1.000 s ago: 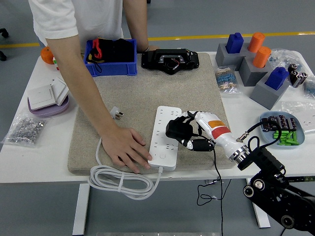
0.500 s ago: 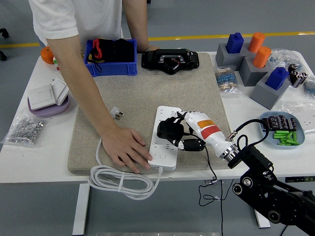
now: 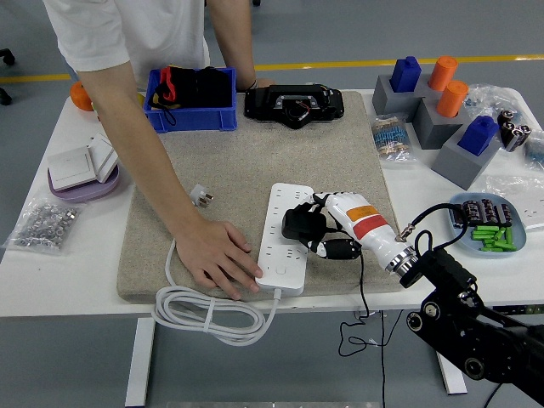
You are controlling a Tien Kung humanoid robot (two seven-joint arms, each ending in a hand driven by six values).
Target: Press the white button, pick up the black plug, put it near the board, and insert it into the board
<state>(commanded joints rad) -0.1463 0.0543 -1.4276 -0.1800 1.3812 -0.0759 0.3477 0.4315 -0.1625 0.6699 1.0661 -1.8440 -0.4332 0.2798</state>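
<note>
My right robot hand has its fingers closed round the black plug, right over the white power strip. It looks light, rigid and smooth; I'd grip its body sides. A person's hand steadies the strip.

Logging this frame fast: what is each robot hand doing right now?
Left hand: not in view.
Right hand: fingers closed on the black plug, held over the white power strip.

White table, grey floor, yellow floor line
</note>
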